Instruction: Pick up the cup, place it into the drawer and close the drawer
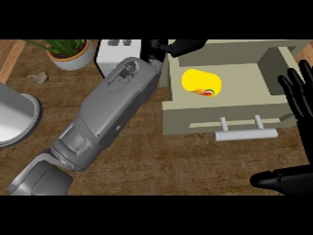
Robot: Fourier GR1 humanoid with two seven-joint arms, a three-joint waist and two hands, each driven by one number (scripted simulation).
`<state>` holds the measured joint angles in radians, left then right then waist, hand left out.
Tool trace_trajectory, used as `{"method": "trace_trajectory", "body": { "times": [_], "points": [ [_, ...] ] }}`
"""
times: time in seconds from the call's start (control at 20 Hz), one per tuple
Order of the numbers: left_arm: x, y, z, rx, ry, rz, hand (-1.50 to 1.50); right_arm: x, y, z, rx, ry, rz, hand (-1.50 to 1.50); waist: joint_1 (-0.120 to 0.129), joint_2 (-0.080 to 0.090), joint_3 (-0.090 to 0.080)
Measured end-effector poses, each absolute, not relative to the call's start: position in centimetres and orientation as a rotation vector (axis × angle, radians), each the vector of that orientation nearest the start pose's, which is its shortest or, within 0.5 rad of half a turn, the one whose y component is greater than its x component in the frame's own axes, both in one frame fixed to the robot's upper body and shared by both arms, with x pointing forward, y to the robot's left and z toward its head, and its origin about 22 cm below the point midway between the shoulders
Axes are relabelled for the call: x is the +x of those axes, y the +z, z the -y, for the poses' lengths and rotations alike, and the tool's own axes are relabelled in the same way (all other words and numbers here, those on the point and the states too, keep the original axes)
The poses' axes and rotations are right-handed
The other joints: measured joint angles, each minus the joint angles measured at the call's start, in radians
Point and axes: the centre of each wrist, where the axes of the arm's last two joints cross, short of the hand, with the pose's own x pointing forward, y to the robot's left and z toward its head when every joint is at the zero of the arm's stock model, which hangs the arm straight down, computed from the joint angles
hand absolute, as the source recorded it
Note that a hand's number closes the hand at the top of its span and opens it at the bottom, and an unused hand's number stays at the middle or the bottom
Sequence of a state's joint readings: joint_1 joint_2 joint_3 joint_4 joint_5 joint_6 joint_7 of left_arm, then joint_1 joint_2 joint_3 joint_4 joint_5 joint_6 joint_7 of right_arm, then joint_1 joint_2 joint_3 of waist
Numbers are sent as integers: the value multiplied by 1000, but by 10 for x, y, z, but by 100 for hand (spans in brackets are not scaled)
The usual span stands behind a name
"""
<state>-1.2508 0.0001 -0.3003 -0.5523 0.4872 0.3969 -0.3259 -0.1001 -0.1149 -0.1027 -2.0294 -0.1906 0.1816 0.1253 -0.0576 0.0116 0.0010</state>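
A yellow cup (201, 83) lies inside the open drawer (267, 110) of a pale cabinet box standing on the wooden desk (186, 160), seen from steeply above. The cup rests toward the left side of the drawer's compartment, with a small red and green mark showing at its lower right edge. The drawer's front panel faces the lower edge of the view and carries a light bar handle (245, 134) on two short posts.

The robot's left hand (176, 46) reaches up along the left wall of the drawer, its grey forearm (108, 114) running diagonally from the lower left corner of the view. The black fingers sit at the drawer's back left corner, apart from the cup and holding nothing; they appear loosely extended over the rim, though part of the hand is hidden behind the forearm.

The right hand (308, 105) shows at the right edge, just beside the drawer's right wall, its fingers straight and spread wide, pointing upward, with the thumb (281, 180) lying across the lower right corner.

On the desk to the left stand a white toaster (114, 53), a potted plant (67, 53) and a large grey cylindrical pot (6, 114) at the left edge. A small pale stone-like object (38, 77) lies near the plant.
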Motion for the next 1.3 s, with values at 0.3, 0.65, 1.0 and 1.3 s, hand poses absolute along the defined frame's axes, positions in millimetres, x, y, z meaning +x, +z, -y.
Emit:
{"method": "trace_trajectory", "body": {
  "times": [0.3,0.65,1.0,1.3],
  "points": [
    [430,142,-19,-109,-235,1914,150,235,135,249,186,164,2005,-150,-20,6,0],
    [431,135,-15,-8,-328,1887,-150,238,136,245,210,187,2006,-150,-46,12,1],
    [426,132,-9,17,-340,1884,-150,241,140,243,244,188,2023,-150,-59,14,1],
    [423,139,-4,-105,-267,1928,-150,240,141,243,293,164,2020,-150,-41,11,0]
  ]
}}
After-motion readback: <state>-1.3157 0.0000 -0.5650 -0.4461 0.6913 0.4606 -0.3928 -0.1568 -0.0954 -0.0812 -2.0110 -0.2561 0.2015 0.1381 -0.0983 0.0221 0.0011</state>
